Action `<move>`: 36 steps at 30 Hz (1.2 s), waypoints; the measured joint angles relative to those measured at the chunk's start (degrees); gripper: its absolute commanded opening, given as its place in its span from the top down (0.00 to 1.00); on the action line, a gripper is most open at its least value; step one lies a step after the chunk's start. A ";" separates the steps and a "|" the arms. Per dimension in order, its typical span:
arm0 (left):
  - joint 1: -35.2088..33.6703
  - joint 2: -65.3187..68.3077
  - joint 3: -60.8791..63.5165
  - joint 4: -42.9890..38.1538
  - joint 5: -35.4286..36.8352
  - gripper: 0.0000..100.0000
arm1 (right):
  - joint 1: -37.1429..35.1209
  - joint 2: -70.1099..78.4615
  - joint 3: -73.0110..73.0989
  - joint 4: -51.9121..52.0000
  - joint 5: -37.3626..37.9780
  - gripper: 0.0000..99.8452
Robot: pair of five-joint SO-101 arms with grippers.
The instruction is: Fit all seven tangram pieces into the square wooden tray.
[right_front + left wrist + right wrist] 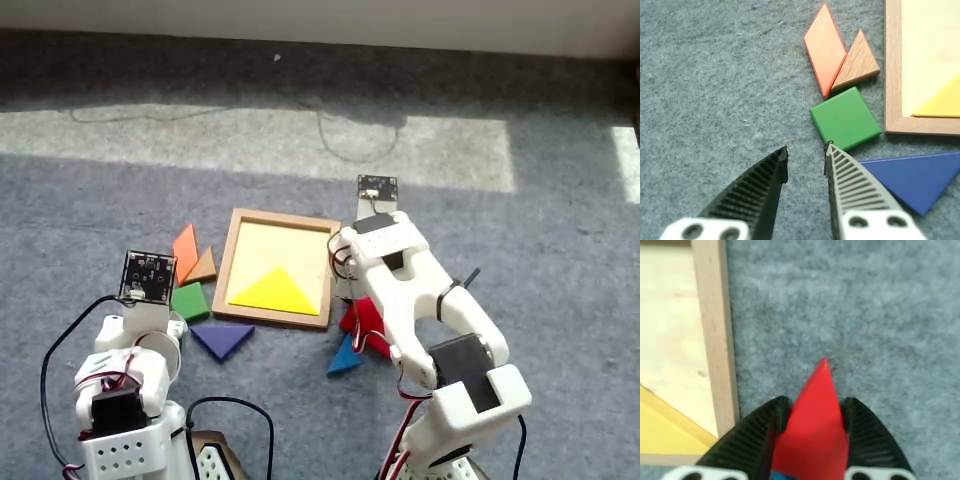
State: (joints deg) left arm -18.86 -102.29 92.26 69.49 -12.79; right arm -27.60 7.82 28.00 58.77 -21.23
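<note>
Two robot arms, mine, work on a grey carpet. My right end effector point(815, 401) is closed on the red triangle point(812, 435), one finger on each side, with the triangle's tip poking out beyond the fingertips. It sits just right of the square wooden tray point(228, 262), close to the tray's near right corner. I cannot tell whether the red triangle is lifted off the carpet. A light blue triangle point(345, 358) lies just near of it.

My left end effector point(806, 149) is open and holds nothing. One fingertip is just beside a corner of the green square point(845, 118).

The tray holds one piece, a yellow triangle point(272, 292), with its long side along the near rim and its point toward the middle. Left of the tray lie an orange parallelogram point(825, 47) and a brown triangle point(857, 62), touching each other, with the green square just near of them. A dark blue triangle point(912, 175) lies off the tray's near left corner.

As I judge it, the step in hand is moving the red triangle into the tray, with five more pieces to follow. The next move calls for clearing the rim, going left, and turning the piece so an edge meets a short side of the yellow one.

I can read no brand, label or writing on the pieces or the tray
</note>
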 measured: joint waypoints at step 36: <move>0.00 0.00 0.00 0.00 0.00 0.85 | -13.36 -12.57 12.75 2.20 0.09 0.67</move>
State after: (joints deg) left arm -18.86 -102.29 92.26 69.49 -12.79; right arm -40.97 -4.75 40.75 60.97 -21.14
